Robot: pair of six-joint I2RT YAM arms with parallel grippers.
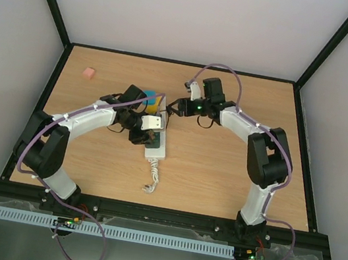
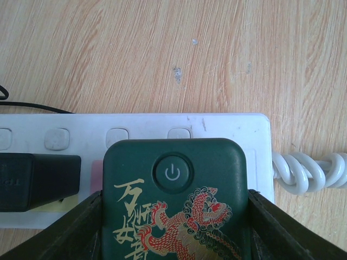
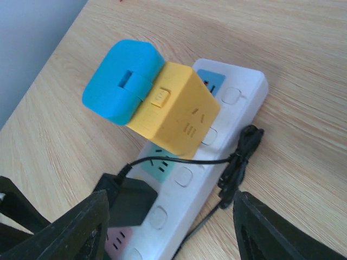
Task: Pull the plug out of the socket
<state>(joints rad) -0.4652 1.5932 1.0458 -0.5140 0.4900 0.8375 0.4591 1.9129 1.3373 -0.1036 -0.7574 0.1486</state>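
The white power strip [image 1: 156,147] lies mid-table, its coiled cord [image 1: 151,181] at the near end. In the left wrist view my left gripper [image 2: 175,194] is shut on a dark green plug [image 2: 173,200] with a power button and lion artwork, seated on the strip [image 2: 227,127] at its cord end; both fingers press its sides. My right gripper [image 3: 171,197] hangs open over the strip's [image 3: 238,89] far part, above a black adapter [image 3: 127,203]. A yellow adapter [image 3: 176,116] with a blue plug [image 3: 122,78] stuck on it sits in the strip beyond.
A bundled black cable [image 3: 238,162] lies beside the strip on the right. The black adapter [image 2: 35,181] sits just beyond the green plug. A small pink cube [image 1: 89,72] lies at the far left. The coiled cord [image 2: 309,170] trails off the strip's end.
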